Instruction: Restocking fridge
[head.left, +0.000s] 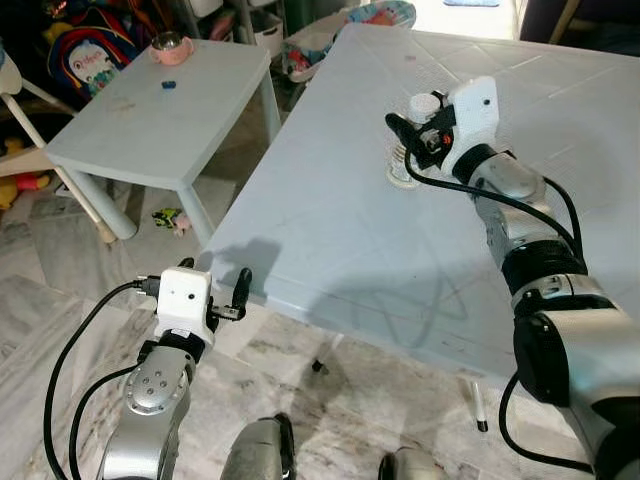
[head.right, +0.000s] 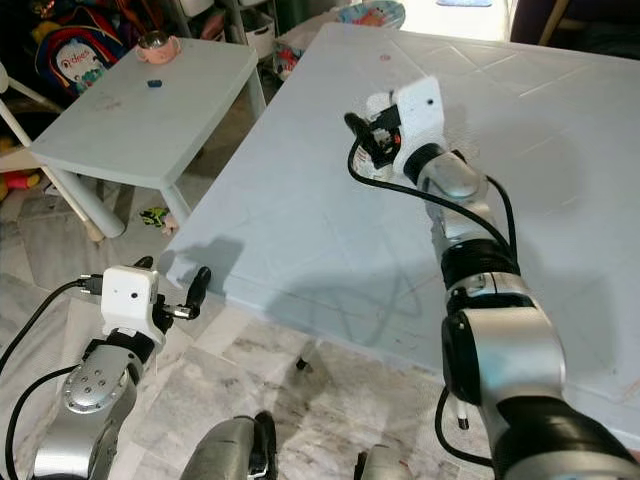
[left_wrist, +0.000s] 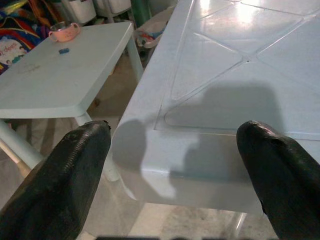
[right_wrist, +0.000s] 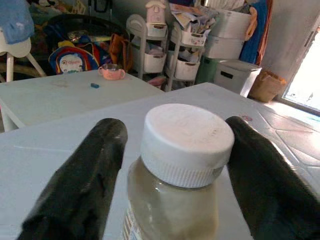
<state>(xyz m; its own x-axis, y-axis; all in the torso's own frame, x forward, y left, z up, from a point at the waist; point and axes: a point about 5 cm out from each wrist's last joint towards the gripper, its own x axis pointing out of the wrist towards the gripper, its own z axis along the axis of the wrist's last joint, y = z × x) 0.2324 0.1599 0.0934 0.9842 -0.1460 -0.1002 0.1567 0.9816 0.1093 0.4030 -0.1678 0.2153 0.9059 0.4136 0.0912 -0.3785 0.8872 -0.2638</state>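
Two tools are in my feed; the right tool (head.left: 408, 133) is out over the big pale desk (head.left: 330, 230), its fingers spread on either side of a bottle (right_wrist: 175, 185) with a white cap (right_wrist: 186, 142); from the wrist camera I see a gap between each finger and the bottle, so nothing is pinched; the bottle stands upright on the desk, toward its far middle, holding a pale cloudy liquid; the left tool (head.left: 218, 295) sits low by the desk's near corner, above the marble floor (head.left: 60, 300), fingers spread wide and holding nothing; off to my left stands a small desk (head.left: 160, 115) with a pink cup (head.left: 171, 47) and a small blue bit (head.left: 168, 85) on it.
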